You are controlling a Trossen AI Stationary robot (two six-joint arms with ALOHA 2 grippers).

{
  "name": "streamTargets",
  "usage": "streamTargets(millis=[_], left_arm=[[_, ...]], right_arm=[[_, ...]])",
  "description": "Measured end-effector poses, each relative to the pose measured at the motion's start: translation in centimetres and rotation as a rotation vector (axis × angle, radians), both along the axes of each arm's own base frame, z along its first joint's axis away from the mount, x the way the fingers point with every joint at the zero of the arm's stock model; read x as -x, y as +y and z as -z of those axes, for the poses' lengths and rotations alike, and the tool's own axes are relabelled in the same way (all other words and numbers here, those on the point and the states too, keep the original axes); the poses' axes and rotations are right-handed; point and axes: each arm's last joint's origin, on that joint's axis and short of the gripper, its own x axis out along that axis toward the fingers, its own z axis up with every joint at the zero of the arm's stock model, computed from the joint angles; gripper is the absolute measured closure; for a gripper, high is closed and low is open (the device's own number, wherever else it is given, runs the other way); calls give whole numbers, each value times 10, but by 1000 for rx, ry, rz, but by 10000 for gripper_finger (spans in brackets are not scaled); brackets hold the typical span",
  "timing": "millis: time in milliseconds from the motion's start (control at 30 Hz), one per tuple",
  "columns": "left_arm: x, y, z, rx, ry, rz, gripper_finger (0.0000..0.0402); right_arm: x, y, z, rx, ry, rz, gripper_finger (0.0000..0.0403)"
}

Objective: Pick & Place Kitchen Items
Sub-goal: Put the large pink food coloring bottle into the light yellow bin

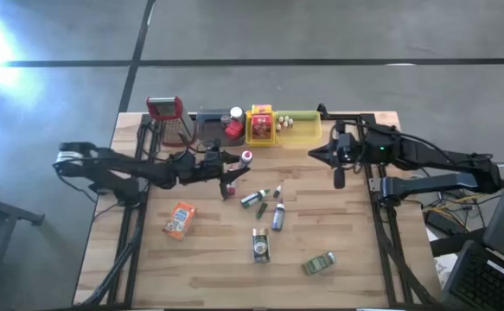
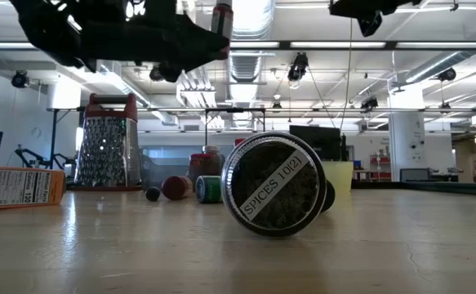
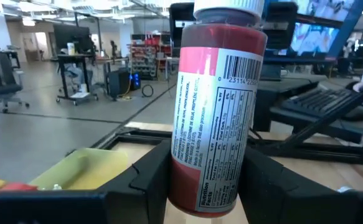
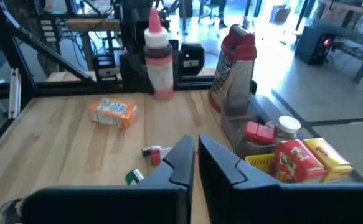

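one red sauce bottle (image 3: 215, 106), clamped in left pincer (image 3: 212, 186); one orange box (image 1: 179, 219) near worktop (image 1: 200, 276) left edge; right pincer (image 4: 195, 163) closed, empty.

Setting: open-plan lab or workshop. Evidence: exposed ceiling pipes (image 2: 254, 20), concrete floor (image 1: 321, 34), office chair (image 3: 4, 78), equipment racks (image 3: 147, 59).

left claw (image 1: 234, 167) holding bottle (image 3: 215, 106) upright above table (image 1: 208, 268), grater (image 1: 169, 118) and trays (image 1: 299, 131) behind it, box (image 1: 180, 219) on its left-front, small bottles (image 1: 264, 204) lying front-right, right claw (image 1: 321, 154) beside trays
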Motion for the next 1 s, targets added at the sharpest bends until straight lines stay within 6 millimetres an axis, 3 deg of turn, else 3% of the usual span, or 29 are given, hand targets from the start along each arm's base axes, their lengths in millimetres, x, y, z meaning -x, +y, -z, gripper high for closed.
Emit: streamTargets(millis=[167,567,767,1000], left_arm=[[-20,2,5,-25,29,-5,241],[-69,7,-6,-33,-12,-20,241],[-81,9,-13,-36,-34,-22,241],[-90,11,-23,-55,-67,-29,241]], right_arm=[[-18,-3,-10,-4,16,-1,324],[-58,-8,-26,53,46,-44,173],[-67,-10,-29,69,57,-52,128],[-73,-10,-31,83,48,-61,109]])
